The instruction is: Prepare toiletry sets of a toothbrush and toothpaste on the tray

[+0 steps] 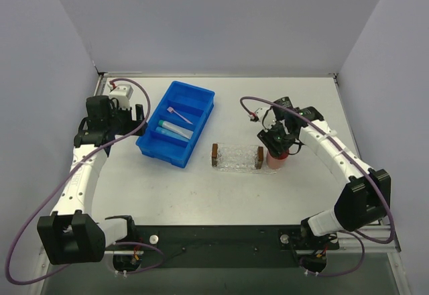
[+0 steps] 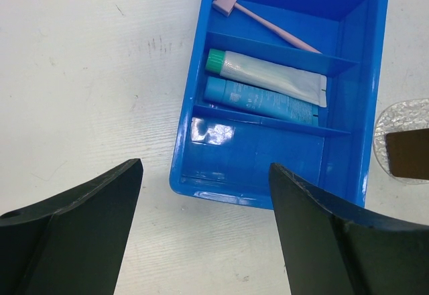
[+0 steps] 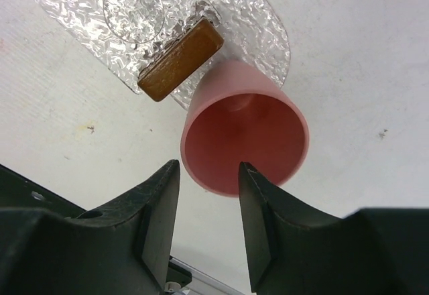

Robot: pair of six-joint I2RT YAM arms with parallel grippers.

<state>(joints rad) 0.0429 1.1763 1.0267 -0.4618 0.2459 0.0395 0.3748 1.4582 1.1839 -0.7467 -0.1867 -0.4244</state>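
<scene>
Pincer on the left [image 2: 204, 167] hangs released, fingers wide, just left of a blue compartmented bin [image 1: 161, 154]. Inside the bin lie the pink toothbrush [image 2: 268, 25] and, one compartment nearer, two toothpaste tubes [image 2: 268, 75] side by side. Further right, the glittery tray [image 1: 236, 157] sits just beside a pink cup [image 3: 244, 134]. The right pincer [image 3: 209, 174] hovers released at the cup's rim.

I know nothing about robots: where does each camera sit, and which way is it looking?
Top: fixed above, behind the bases, looking down; left arm, right arm show.
Left wrist: on that arm, looks down past left claw into blue compartmented plastic bin.
Right wrist: on that arm, looks down past right claw into round pink cup.
Shared: clear glittery tray, in all three.
</scene>
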